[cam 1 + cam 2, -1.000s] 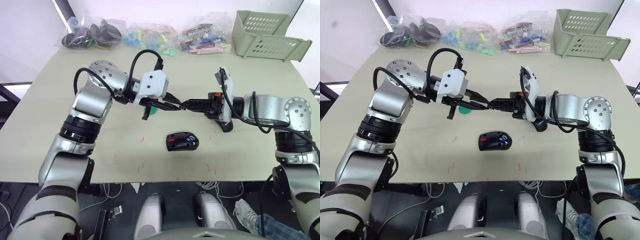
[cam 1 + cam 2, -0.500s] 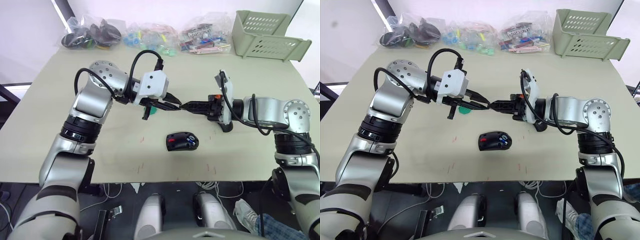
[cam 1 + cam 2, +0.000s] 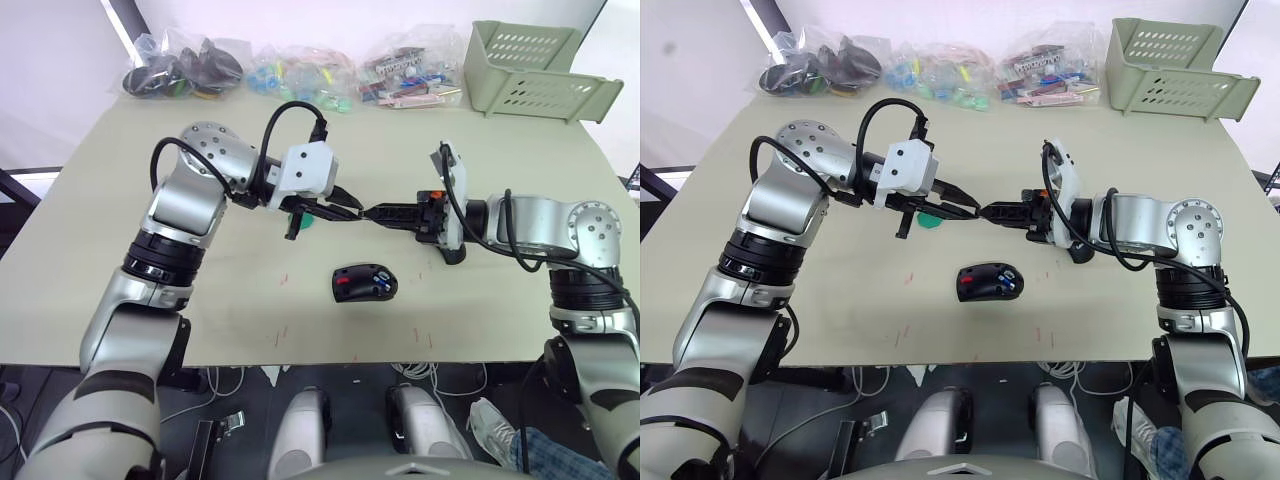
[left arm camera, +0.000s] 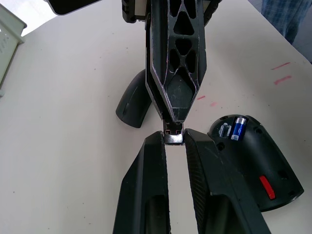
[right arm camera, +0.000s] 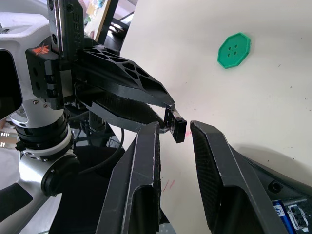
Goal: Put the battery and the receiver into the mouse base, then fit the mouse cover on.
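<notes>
Two grippers meet tip to tip in the air over the beige table [image 3: 90, 220], above and behind the mouse base [image 3: 365, 283].

The left gripper [image 3: 970, 209] has its fingers [image 4: 153, 161] drawn close, with a narrow slit between them. Their tips pinch a small black receiver [image 4: 173, 138] from both sides. In the right wrist view this gripper reaches in with the receiver sticking out past its tips.

The right gripper [image 3: 992, 211] has its fingers [image 5: 207, 146] apart, wider than the receiver. The receiver sits in the space between their tips, with a sliver of gap on either side, so they bracket it without clamping. In the left wrist view one of these fingers shows broadside, its point just over the receiver.

The mouse base lies open side up on the table, near the front edge and well apart from both grippers. The battery [image 4: 238, 127], blue-ended, is seated in a recess at one end, beside a small clear and metal part. A red tab shows towards the other end.

The mouse cover [image 4: 132, 102] rests on the table under the right arm, just beside its wrist.

A green octagonal button-shaped disc [image 5: 233, 50] lies flat on the table below the left gripper.

Clear bags of small parts [image 3: 300, 70] and a pale green basket [image 3: 535, 60] line the far edge.
</notes>
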